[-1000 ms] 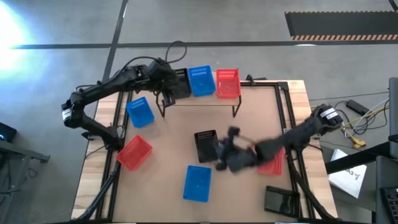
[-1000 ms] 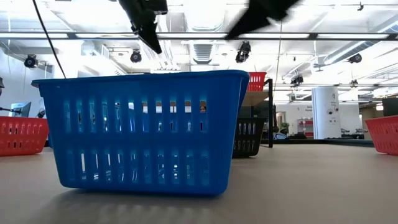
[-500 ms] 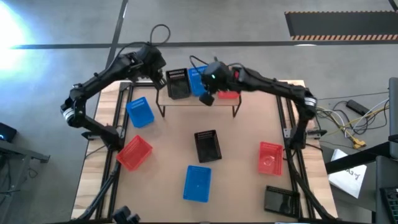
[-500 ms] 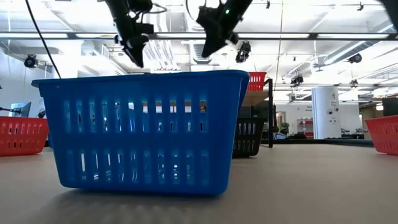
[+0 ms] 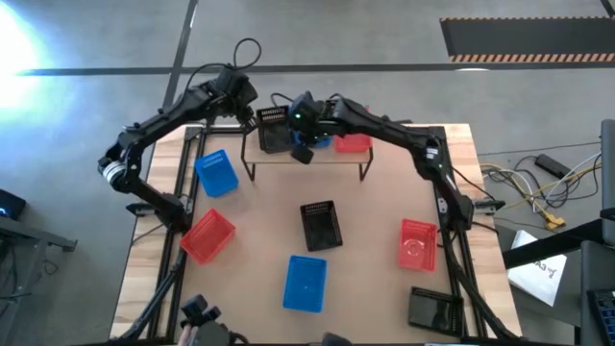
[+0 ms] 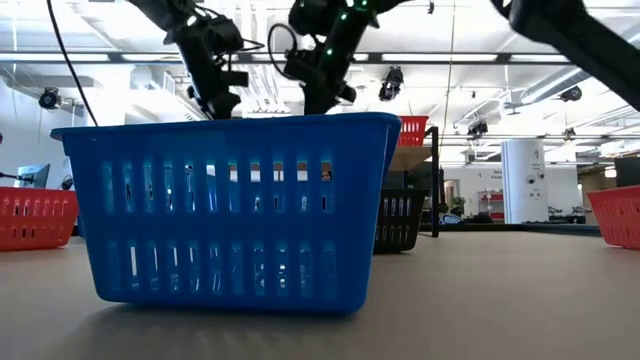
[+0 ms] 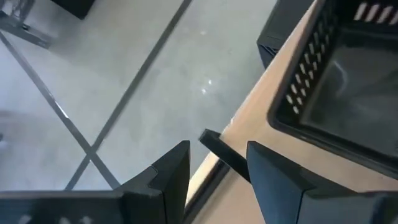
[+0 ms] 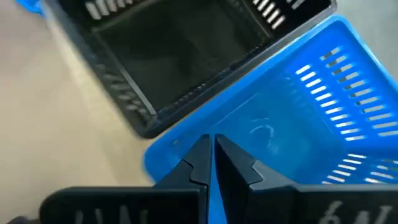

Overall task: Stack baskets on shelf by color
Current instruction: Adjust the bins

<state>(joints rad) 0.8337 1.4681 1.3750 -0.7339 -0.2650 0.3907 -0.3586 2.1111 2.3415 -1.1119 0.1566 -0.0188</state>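
The shelf [image 5: 332, 161] stands at the table's far side and bears a black basket [image 5: 274, 130], a blue basket [image 5: 324, 143] and a red basket [image 5: 354, 144] side by side. My left gripper [image 7: 217, 163] is open over the shelf's left end, beside the black basket [image 7: 348, 81]. My right gripper [image 8: 213, 160] is shut and hangs over the blue basket [image 8: 292, 112], at its wall next to the black basket [image 8: 180, 50]. The right arm hides most of the blue basket in the high view. My right gripper points down with its shut fingertips [image 8: 200, 163] at the blue basket's rim [image 8: 168, 146] on the side toward the black basket. I cannot tell whether they touch it. The basket stands on the shelf.
On the table lie a blue basket [image 5: 215, 173], a red basket [image 5: 207, 235], a black basket [image 5: 322, 226], another blue basket [image 5: 306, 284] and a red basket [image 5: 416, 243]. A black basket [image 5: 432, 309] sits at the near right corner.
My right gripper has swung up from the middle of the table to the far edge, then leftward over the shelf to the blue basket. My left gripper has drawn back from the black basket toward the far left corner of the shelf.
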